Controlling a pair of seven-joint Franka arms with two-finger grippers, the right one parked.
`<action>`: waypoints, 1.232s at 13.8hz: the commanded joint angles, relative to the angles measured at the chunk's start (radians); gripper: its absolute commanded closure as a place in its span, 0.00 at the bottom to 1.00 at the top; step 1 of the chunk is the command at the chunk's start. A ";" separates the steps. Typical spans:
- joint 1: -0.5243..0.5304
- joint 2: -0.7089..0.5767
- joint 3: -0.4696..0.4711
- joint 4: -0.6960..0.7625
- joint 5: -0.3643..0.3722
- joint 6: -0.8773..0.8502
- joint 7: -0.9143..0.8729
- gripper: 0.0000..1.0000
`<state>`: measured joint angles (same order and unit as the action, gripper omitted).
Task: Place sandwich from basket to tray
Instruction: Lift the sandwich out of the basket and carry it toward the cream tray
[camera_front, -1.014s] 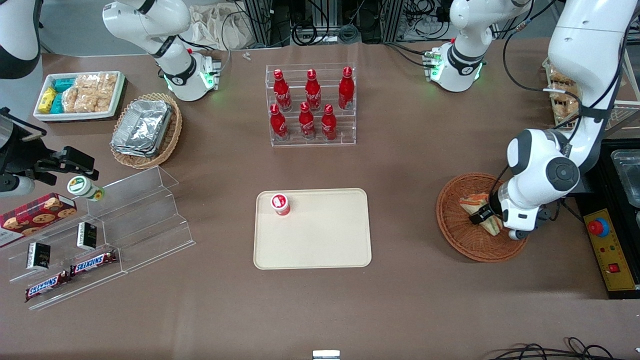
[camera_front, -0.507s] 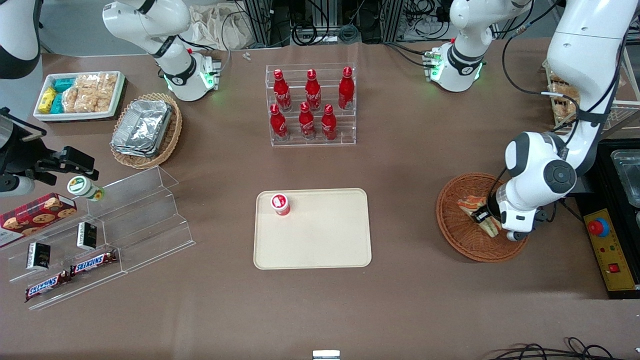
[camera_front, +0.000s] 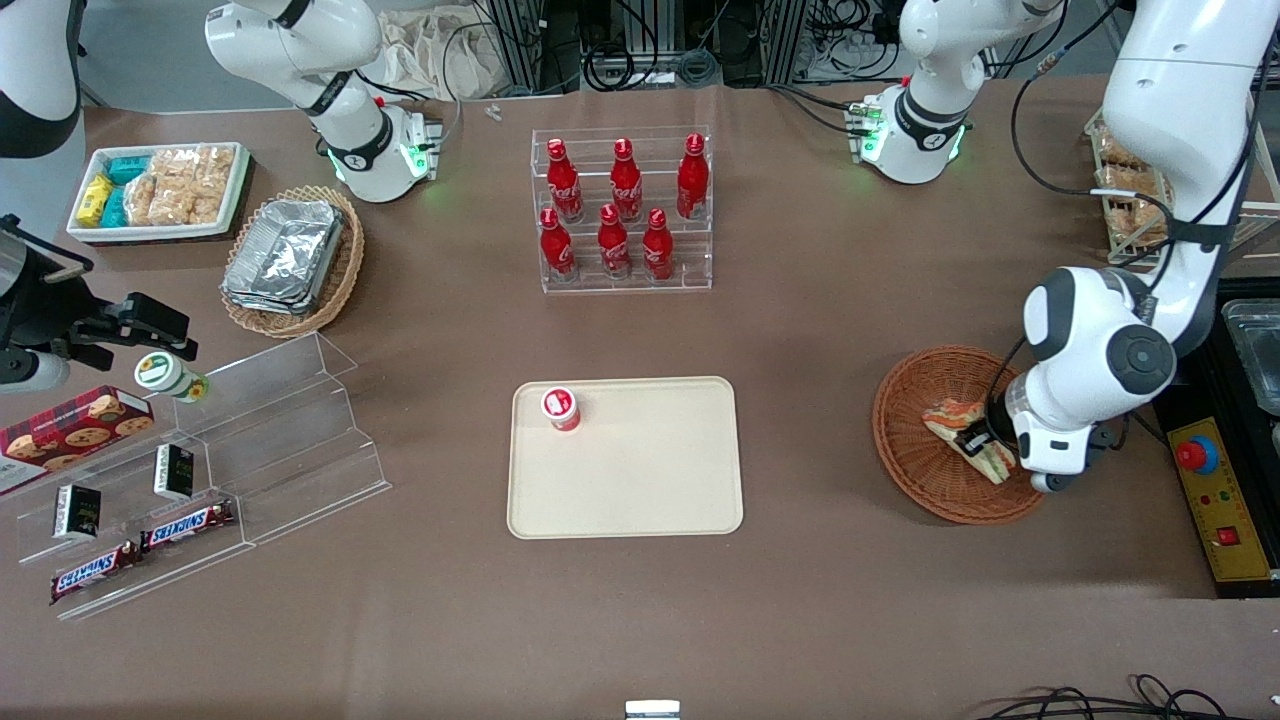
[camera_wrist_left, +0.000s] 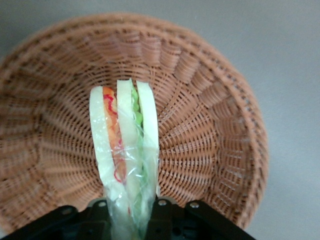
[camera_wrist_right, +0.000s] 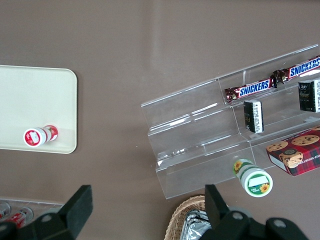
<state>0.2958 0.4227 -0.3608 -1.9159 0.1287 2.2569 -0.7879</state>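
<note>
The sandwich (camera_front: 958, 422) (camera_wrist_left: 125, 150) is a plastic-wrapped wedge with pale bread and green, orange and red filling. It lies on the floor of the round reddish-brown wicker basket (camera_front: 915, 465) (camera_wrist_left: 210, 115), toward the working arm's end of the table. My left gripper (camera_front: 985, 440) (camera_wrist_left: 129, 212) is shut on the sandwich's middle, with the black fingers (camera_wrist_left: 162, 210) pressed against the wrap on both sides. The beige tray (camera_front: 640, 490) (camera_wrist_right: 35, 100) lies at mid table, with a red bottle (camera_front: 561, 408) standing on one corner.
A clear rack of several red bottles (camera_front: 624, 210) stands farther from the front camera than the tray. A red stop button box (camera_front: 1215, 500) sits beside the basket. A tan basket of foil trays (camera_front: 290, 258), snack box (camera_front: 160, 190) and acrylic shelf (camera_front: 240, 440) lie toward the parked arm's end.
The left gripper, shut on the sandwich throughout, has shifted slightly nearer the front camera and toward the working arm's end, and the sandwich has tilted with it inside the basket.
</note>
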 joint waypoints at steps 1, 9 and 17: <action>-0.038 0.001 -0.001 0.208 0.003 -0.248 -0.031 1.00; -0.050 -0.006 -0.138 0.524 -0.052 -0.596 -0.021 0.97; -0.349 0.160 -0.167 0.525 0.083 -0.396 -0.034 1.00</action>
<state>0.0193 0.5051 -0.5328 -1.4238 0.1673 1.8251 -0.8045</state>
